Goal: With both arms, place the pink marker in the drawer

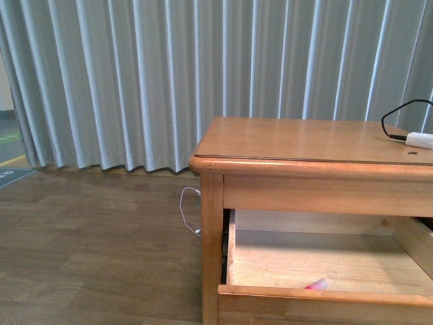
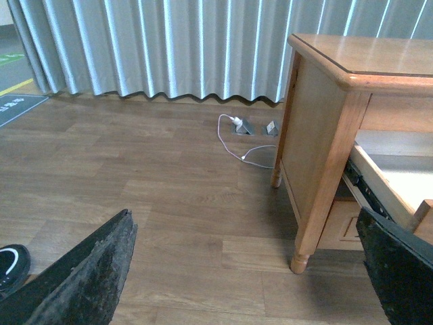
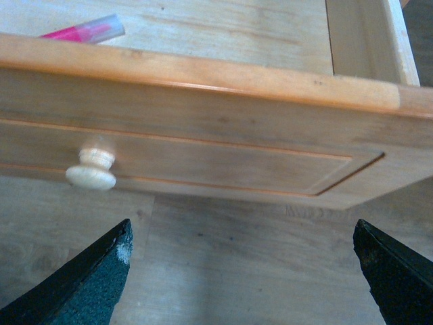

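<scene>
The pink marker (image 1: 316,285) lies inside the open drawer (image 1: 325,295), on its plywood bottom just behind the front panel. It also shows in the right wrist view (image 3: 84,30). The drawer's panel front (image 3: 203,152) with its pale round knob (image 3: 92,170) fills that view. My right gripper (image 3: 247,277) is open and empty, below and in front of the drawer front, right of the knob. My left gripper (image 2: 254,271) is open and empty over the floor, left of the wooden table (image 2: 325,135). Neither arm shows in the front view.
A white adapter (image 1: 419,140) with a black cable lies on the tabletop at the far right. A white cable (image 2: 243,145) and floor sockets lie by the curtain (image 1: 203,68). A black shoe (image 2: 10,264) is at the floor's edge. The table leg (image 2: 304,250) stands near my left gripper.
</scene>
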Robot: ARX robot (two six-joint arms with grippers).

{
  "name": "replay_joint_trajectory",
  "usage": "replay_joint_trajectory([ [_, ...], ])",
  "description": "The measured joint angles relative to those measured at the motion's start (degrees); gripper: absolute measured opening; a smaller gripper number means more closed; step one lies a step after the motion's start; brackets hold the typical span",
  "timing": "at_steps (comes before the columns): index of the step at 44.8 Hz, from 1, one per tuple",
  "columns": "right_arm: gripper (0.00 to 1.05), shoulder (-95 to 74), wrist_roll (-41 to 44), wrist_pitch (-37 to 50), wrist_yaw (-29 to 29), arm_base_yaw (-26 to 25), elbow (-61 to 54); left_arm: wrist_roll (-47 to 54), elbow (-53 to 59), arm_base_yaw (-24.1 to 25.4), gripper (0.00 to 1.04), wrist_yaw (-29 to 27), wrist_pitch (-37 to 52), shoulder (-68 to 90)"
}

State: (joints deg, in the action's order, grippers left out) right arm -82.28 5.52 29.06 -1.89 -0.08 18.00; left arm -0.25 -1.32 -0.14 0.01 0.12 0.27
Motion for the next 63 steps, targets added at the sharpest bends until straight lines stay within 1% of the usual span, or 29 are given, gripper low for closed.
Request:
replay_joint_trajectory([
  [3, 0.96, -4.81, -0.79, 5.92, -0.46, 0.13, 0.33, 0.00, 0.00, 0.00, 0.98, 0.00, 0.00, 0.00],
  [9, 0.96, -11.69, -1.90, 13.27, -0.96, 0.35, 1.81, 0.00, 0.00, 0.00, 0.98, 0.00, 0.00, 0.00],
  [18, 0.96, -21.00, -4.61, 18.56, -2.12, 1.20, 7.50, 0.00, 0.00, 0.00, 0.98, -0.02, -0.02, -0.02],
  [30, 0.96, -28.44, -6.14, 18.47, -3.10, 3.02, 18.45, 0.00, 0.00, 0.00, 0.98, -0.02, -0.02, -0.02],
  [47, 0.96, -37.51, -9.68, 13.90, -5.92, 5.53, 35.39, 0.00, 0.00, 0.00, 0.98, -0.02, -0.02, -0.02],
  [56, 0.96, -41.07, -10.84, 11.89, -6.91, 5.86, 41.81, 0.00, 0.00, 0.00, 0.98, -0.02, -0.02, -0.02],
  [63, 0.96, -42.42, -11.37, 11.67, -7.10, 5.90, 43.67, 0.00, 0.00, 0.00, 0.98, -0.02, -0.02, -0.02],
])
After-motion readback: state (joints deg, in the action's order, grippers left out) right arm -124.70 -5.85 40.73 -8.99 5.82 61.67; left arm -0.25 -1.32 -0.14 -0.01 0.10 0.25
